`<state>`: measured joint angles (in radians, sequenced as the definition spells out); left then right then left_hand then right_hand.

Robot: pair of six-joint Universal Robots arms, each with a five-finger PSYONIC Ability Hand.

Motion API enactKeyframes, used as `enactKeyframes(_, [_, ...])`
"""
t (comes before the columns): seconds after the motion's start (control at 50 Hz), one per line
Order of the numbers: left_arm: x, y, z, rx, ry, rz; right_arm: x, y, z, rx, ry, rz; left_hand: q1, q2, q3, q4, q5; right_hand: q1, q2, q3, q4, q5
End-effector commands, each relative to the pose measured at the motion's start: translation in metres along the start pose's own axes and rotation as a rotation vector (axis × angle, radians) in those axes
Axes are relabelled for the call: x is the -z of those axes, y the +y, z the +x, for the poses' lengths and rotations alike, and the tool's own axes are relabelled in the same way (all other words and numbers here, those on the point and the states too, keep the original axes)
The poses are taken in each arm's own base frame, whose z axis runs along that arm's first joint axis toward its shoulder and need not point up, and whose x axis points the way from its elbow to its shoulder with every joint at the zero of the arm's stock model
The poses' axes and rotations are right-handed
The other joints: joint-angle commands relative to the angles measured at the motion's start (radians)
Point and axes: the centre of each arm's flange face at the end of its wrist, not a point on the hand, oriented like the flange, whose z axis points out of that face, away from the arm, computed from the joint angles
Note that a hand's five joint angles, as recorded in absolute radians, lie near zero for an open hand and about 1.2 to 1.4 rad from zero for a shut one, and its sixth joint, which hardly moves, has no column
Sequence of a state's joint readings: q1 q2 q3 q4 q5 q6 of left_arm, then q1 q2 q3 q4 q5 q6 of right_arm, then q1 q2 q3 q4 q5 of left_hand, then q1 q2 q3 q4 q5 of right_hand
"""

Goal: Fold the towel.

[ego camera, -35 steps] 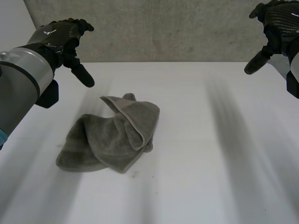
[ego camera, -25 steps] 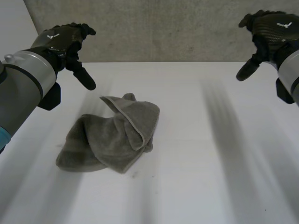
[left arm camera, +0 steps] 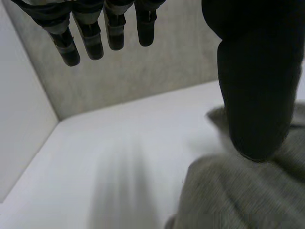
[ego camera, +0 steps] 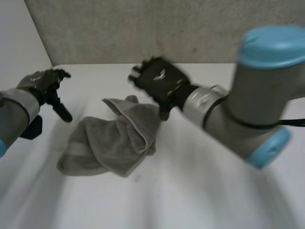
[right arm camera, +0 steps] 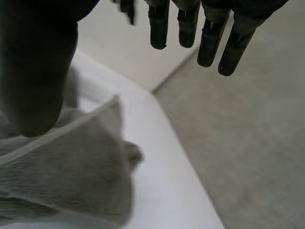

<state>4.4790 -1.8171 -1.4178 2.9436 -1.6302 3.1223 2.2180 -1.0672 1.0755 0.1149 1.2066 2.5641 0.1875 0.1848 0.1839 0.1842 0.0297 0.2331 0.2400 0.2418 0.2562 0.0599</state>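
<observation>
A grey towel (ego camera: 114, 140) lies crumpled in a heap on the white table (ego camera: 200, 191), left of the middle, with a hemmed flap folded over its top. My right hand (ego camera: 159, 83) is moving, open, high above the towel's far right part, its arm reaching in from the right. In the right wrist view the towel (right arm camera: 62, 176) lies below the thumb, and the straight fingers (right arm camera: 209, 40) hold nothing. My left hand (ego camera: 47, 86) is open off the towel's left side, not touching it. In the left wrist view the towel (left arm camera: 238, 195) sits under the thumb.
A grey wall (ego camera: 143, 28) runs along the table's far edge, and a pale side wall (ego camera: 19, 43) stands at the left. Bare table surface spreads in front of the towel and to its right.
My right hand has swung in from the far right to high above the towel's far part. My left hand has dropped lower and further left. The towel has not moved.
</observation>
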Motion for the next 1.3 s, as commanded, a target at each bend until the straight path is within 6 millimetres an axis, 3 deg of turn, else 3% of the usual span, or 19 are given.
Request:
enactKeyframes(0.02, [-0.025,0.058,-0.008,0.005,0.007,-0.117,-0.028,0.047,-0.049,0.104,-0.152,-0.053,0.044,0.046,0.047,0.047,0.027,-0.059,-0.065,-0.067,-0.082,-0.060])
enactKeyframes(0.08, [-0.029,0.081,-0.008,0.002,0.005,-0.171,-0.042,0.074,-0.080,0.236,-0.251,-0.047,0.047,0.049,0.050,0.050,0.030,-0.059,-0.065,-0.067,-0.082,-0.060])
enactKeyframes(0.14, [-0.032,0.096,-0.005,-0.024,0.017,-0.191,-0.046,0.084,-0.084,0.286,-0.260,-0.055,0.079,0.082,0.082,0.082,0.062,-0.022,-0.029,-0.031,-0.045,-0.023])
enactKeyframes(0.26, [-0.035,0.117,0.010,-0.112,0.065,-0.214,-0.058,0.104,-0.087,0.426,-0.233,-0.084,0.481,0.484,0.485,0.484,0.464,0.612,0.605,0.603,0.589,0.611])
enactKeyframes(0.28, [-0.035,0.115,0.014,-0.124,0.074,-0.201,-0.061,0.103,-0.083,0.446,-0.201,-0.078,0.769,0.772,0.772,0.772,0.752,0.976,0.969,0.967,0.953,0.974])
enactKeyframes(0.3, [-0.035,0.115,0.014,-0.125,0.074,-0.201,-0.062,0.103,-0.083,0.446,-0.201,-0.078,0.772,0.774,0.775,0.775,0.755,0.979,0.972,0.970,0.956,0.978])
enactKeyframes(0.34, [-0.032,0.098,0.018,-0.130,0.081,-0.141,-0.066,0.089,-0.064,0.458,-0.099,-0.052,1.178,1.181,1.182,1.181,1.161,1.163,1.156,1.154,1.140,1.162])
enactKeyframes(0.36, [-0.032,0.098,0.018,-0.130,0.081,-0.141,-0.066,0.088,-0.064,0.458,-0.098,-0.052,1.180,1.182,1.183,1.183,1.163,1.163,1.156,1.154,1.140,1.162])
enactKeyframes(0.42, [-0.022,0.054,0.025,-0.119,0.093,0.000,-0.058,0.042,-0.029,0.435,0.049,0.024,1.209,1.211,1.212,1.212,1.192,1.163,1.156,1.154,1.140,1.162])
enactKeyframes(0.5, [0.007,-0.015,0.045,-0.107,0.143,0.228,-0.027,-0.018,0.024,0.280,0.212,0.130,1.209,1.211,1.212,1.212,1.192,1.163,1.156,1.154,1.140,1.162])
enactKeyframes(0.6, [0.058,-0.064,0.065,-0.092,0.215,0.376,0.022,-0.064,0.066,0.147,0.305,0.179,1.209,1.211,1.212,1.212,1.192,1.163,1.156,1.154,1.140,1.162])
enactKeyframes(0.72, [0.124,-0.082,0.069,-0.092,0.286,0.395,0.085,-0.088,0.081,0.077,0.318,0.081,1.209,1.211,1.212,1.212,1.192,1.163,1.156,1.154,1.140,1.162])
enactKeyframes(0.88, [0.154,-0.077,0.070,-0.062,0.349,0.330,0.146,-0.120,0.091,0.054,0.373,0.034,1.209,1.211,1.212,1.212,1.192,1.163,1.156,1.154,1.140,1.162])
enactKeyframes(1.0, [0.146,-0.072,0.073,-0.061,0.383,0.295,0.148,-0.114,0.095,0.022,0.379,0.006,1.209,1.211,1.212,1.212,1.192,1.163,1.156,1.154,1.140,1.162])
enactKeyframes(1.06, [0.113,-0.049,0.079,-0.076,0.382,0.188,0.138,-0.095,0.091,-0.012,0.331,-0.052,1.209,1.211,1.212,1.212,1.192,1.163,1.156,1.154,1.140,1.162])
enactKeyframes(1.12, [0.062,-0.012,0.089,-0.102,0.369,0.040,0.094,-0.035,0.078,-0.090,0.212,-0.209,1.209,1.211,1.212,1.212,1.192,1.163,1.156,1.154,1.140,1.162])
enactKeyframes(1.18, [0.046,-0.001,0.093,-0.110,0.366,0.004,0.082,-0.017,0.075,-0.110,0.187,-0.250,1.209,1.211,1.212,1.212,1.192,1.163,1.156,1.154,1.140,1.162])
enactKeyframes(1.22, [0.012,0.023,0.099,-0.116,0.356,-0.063,0.056,0.015,0.069,-0.137,0.148,-0.299,1.209,1.211,1.212,1.212,1.192,1.163,1.156,1.154,1.140,1.162])
enactKeyframes(1.3, [-0.024,0.041,0.100,-0.112,0.332,-0.094,0.022,0.043,0.063,-0.140,0.137,-0.287,1.209,1.211,1.212,1.212,1.192,1.163,1.156,1.154,1.140,1.162])
